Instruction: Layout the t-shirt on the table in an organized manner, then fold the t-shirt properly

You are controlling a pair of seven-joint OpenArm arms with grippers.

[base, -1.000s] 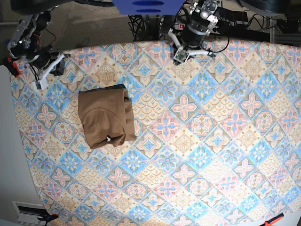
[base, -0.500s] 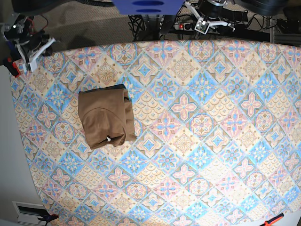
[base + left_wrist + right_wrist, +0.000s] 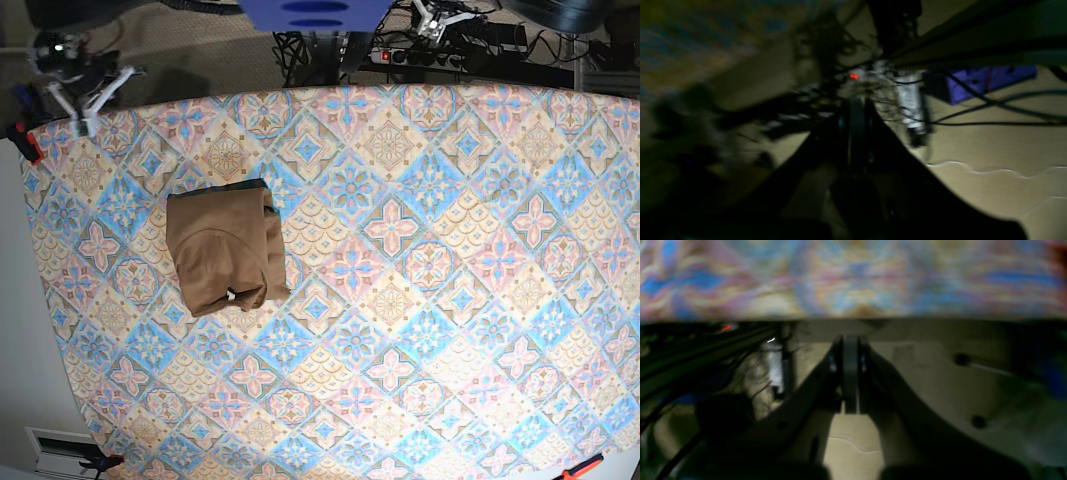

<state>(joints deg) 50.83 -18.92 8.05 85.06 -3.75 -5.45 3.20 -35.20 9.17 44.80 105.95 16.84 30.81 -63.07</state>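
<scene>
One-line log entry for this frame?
t-shirt: folded, lying on table | left gripper: shut, empty, off table | right gripper: shut, empty, at table edge

I see the t-shirt (image 3: 225, 258) folded into a compact brown rectangle on the tabletop (image 3: 450, 300), in its left part, with a small white tag at its lower edge. The right claw (image 3: 88, 98) is over the far left corner, and the left claw (image 3: 437, 15) is beyond the far edge.
</scene>
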